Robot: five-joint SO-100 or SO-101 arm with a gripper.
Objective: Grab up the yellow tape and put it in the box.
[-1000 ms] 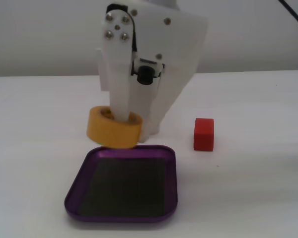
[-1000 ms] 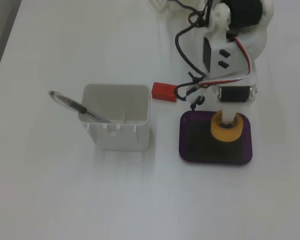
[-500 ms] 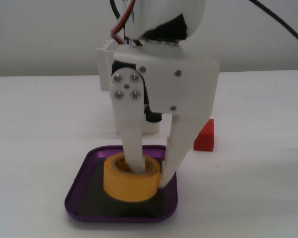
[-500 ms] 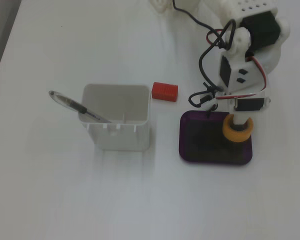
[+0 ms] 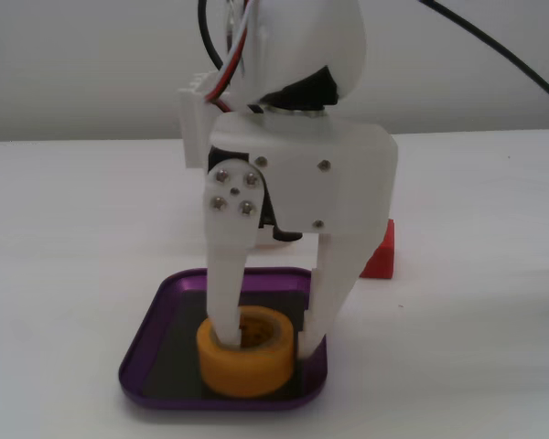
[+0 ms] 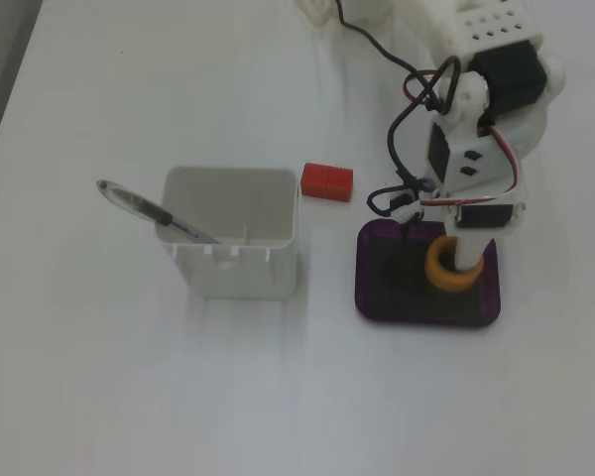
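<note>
The yellow tape is seen low inside the box, near its front right part in the front fixed view, and it appears to rest on the dark bottom, though the contact itself cannot be confirmed. It is no longer gripped by the pincer: one finger is placed in the hollow core and the other is just off the outer wall of the roll. The step in hand is judged to be the release; it would be done well if the fingers were kept only a little open and the arm then lifted straight up, so that the roll is not dragged over the purple rim. The red cube is partly hidden behind the pincer, and in the high fixed view the tape is half covered by the arm
</note>
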